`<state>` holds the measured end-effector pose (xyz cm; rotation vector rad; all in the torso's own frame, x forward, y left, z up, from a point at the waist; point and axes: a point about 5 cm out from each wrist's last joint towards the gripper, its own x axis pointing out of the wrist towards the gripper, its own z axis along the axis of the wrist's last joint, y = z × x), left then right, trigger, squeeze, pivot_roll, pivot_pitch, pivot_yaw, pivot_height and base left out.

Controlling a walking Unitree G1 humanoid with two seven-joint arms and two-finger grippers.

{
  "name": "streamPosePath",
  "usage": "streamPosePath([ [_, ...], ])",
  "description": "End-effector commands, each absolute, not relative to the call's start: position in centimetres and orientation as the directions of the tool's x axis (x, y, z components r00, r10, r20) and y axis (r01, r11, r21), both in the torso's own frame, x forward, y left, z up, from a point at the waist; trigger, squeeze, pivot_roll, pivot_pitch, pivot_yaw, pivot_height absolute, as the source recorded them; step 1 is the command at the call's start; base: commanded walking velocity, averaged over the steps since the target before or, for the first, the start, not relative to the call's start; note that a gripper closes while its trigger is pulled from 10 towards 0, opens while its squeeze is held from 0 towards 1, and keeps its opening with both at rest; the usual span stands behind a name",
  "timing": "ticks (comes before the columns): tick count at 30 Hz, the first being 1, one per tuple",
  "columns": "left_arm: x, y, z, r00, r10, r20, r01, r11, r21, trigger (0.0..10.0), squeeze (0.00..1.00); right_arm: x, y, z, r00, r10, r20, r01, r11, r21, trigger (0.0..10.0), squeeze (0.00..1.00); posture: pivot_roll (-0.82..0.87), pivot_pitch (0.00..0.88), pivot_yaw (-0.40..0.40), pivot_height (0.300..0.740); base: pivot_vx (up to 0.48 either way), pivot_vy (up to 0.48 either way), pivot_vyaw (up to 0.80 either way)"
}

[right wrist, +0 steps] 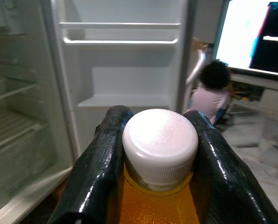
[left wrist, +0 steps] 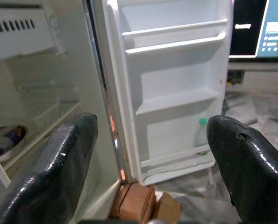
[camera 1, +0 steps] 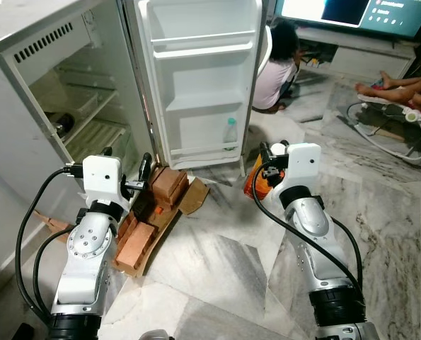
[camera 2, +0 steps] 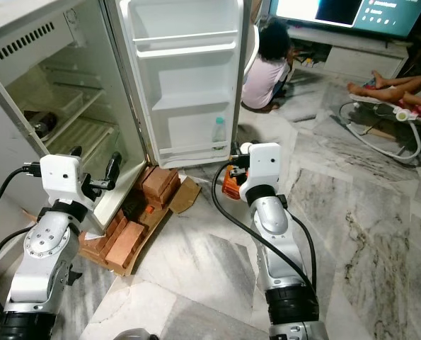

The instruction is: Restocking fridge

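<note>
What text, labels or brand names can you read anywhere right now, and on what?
None can be read.
TV screen: pale lines of text, too small and blurred.
Bottle in the fridge door's bottom shelf: label too small.
Orange bottle in the right gripper: plain white cap, no lettering visible.

Two silver metal arms, each ending in a white boxy wrist block. Thick black cables loop from each block down along the arm. The left gripper (camera 1: 126,164) and right gripper (right wrist: 158,154) each have two long, glossy black fingers (left wrist: 59,163) with rounded tips.
</note>
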<state>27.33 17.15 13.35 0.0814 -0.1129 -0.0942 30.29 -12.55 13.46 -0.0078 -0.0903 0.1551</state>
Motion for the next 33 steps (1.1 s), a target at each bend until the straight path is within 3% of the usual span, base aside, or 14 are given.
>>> streamPosePath([
  [1,26.9,17.5,13.5,0.990,-0.090,0.112,0.079,0.992,0.095,10.0,0.00,29.9,-13.2,14.1,0.982,0.144,0.121,-0.143,0.990,-0.015,10.0,0.00,0.08,0.000,-0.030,0.740,0.315,0.000,0.00],
  [10,25.1,18.7,12.3,0.996,-0.058,0.064,0.051,0.993,0.109,10.0,0.00,27.4,-15.6,12.3,0.987,0.151,0.063,-0.145,0.985,-0.092,10.0,0.00,0.07,0.000,-0.025,0.740,0.319,0.000,0.00],
  [14,25.2,18.9,12.3,0.997,-0.051,0.064,0.044,0.993,0.110,10.0,0.00,27.4,-15.6,12.6,0.984,0.166,0.070,-0.159,0.982,-0.099,10.0,0.00,0.07,0.001,-0.025,0.740,0.319,0.000,0.00],
  [20,24.7,19.1,12.4,0.998,-0.018,0.067,0.011,0.994,0.113,10.0,0.00,27.4,-14.9,13.5,0.967,0.233,0.105,-0.222,0.969,-0.105,10.0,0.00,0.07,0.000,-0.031,0.740,0.480,0.000,0.75],
  [33,23.1,20.7,11.6,0.999,0.032,0.030,-0.037,0.987,0.154,10.0,0.00,26.3,-15.3,12.5,0.970,0.232,0.067,-0.225,0.970,-0.095,10.0,0.00,0.09,0.000,-0.030,0.740,0.480,0.000,0.00],
])
